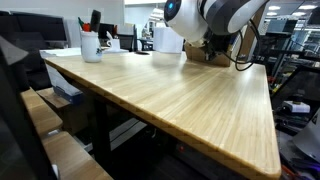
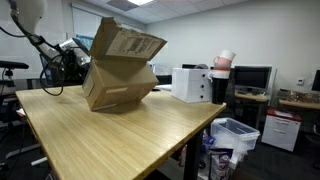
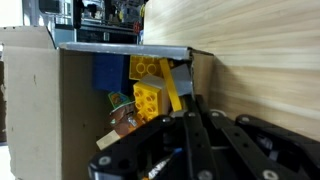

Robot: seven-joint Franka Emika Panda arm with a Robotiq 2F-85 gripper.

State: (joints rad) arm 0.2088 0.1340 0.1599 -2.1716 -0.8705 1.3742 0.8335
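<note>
Pointing fingers (image 3: 190, 128) into tilted cardboard box (image 2: 118, 88); flap label (image 2: 131, 43) illegible.

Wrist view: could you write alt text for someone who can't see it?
An open cardboard box holds yellow toy bricks and a blue piece, seen close up. The dark claw fills the bottom edge; a wooden table lies beside the box.

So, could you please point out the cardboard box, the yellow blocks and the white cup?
cardboard box (image 2: 117, 85): in an exterior view, its side wall.
yellow blocks (image 3: 150, 100): in the wrist view, the biggest block.
white cup (image 1: 91, 48): in an exterior view, its wall.
</note>
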